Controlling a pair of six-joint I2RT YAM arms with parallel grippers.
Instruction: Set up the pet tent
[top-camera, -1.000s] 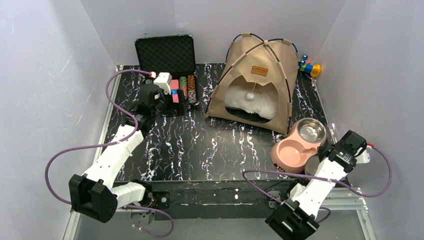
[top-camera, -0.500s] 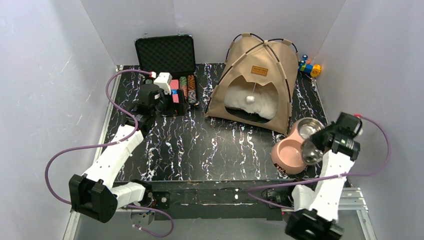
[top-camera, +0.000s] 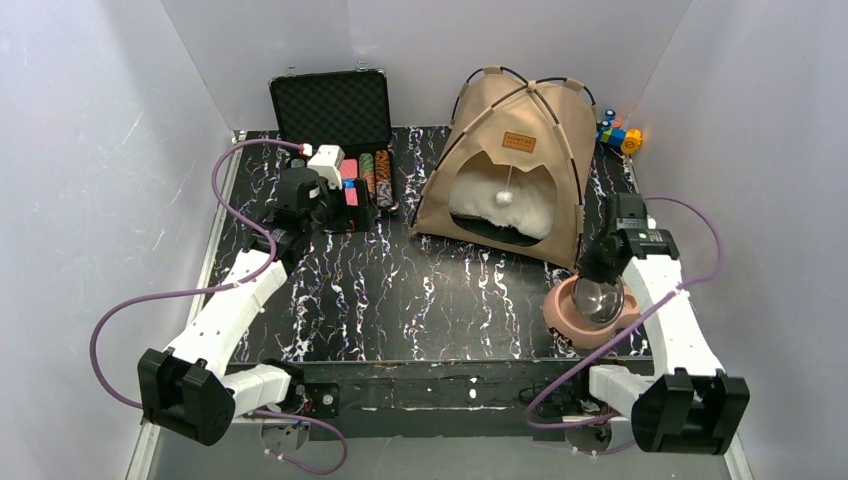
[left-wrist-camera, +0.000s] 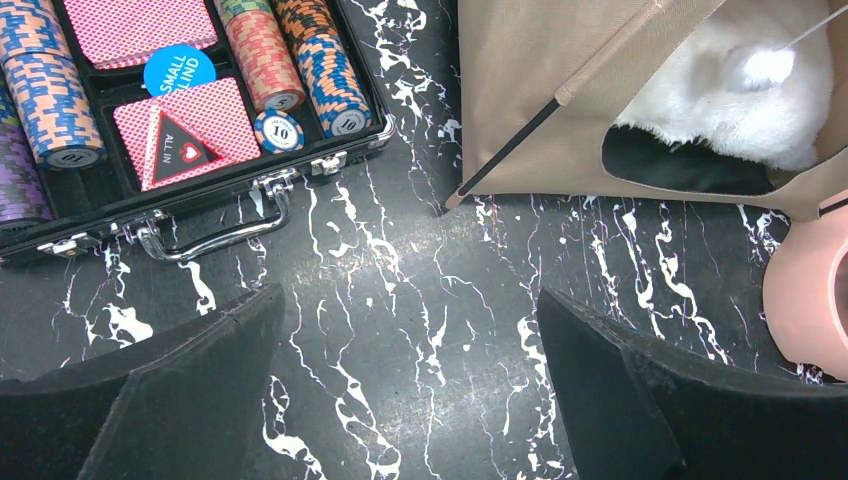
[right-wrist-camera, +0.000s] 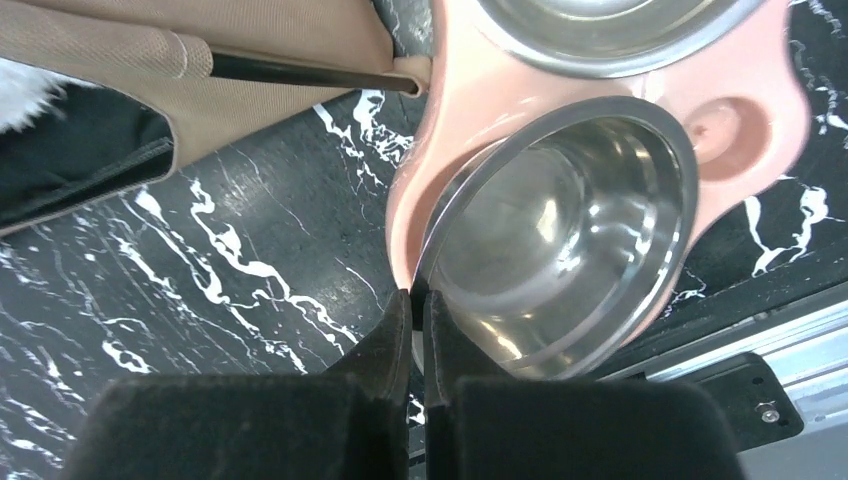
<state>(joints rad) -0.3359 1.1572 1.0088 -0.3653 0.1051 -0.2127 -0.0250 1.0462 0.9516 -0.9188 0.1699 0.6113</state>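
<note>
matt tan canvas tent (top-camera: 462, 160), shiny steel bowl (right-wrist-camera: 560, 230), glossy pink plastic feeder (right-wrist-camera: 762, 130).

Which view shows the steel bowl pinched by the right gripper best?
Right wrist: the steel bowl fills the frame, tilted over the pink feeder, its rim pinched by the right gripper. Top external shows it small, over the feeder. Left wrist shows only the feeder's edge, no bowl.

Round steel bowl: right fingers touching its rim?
Touching. Right wrist view: right gripper fingers pinch the round steel bowl at its rim.
</note>
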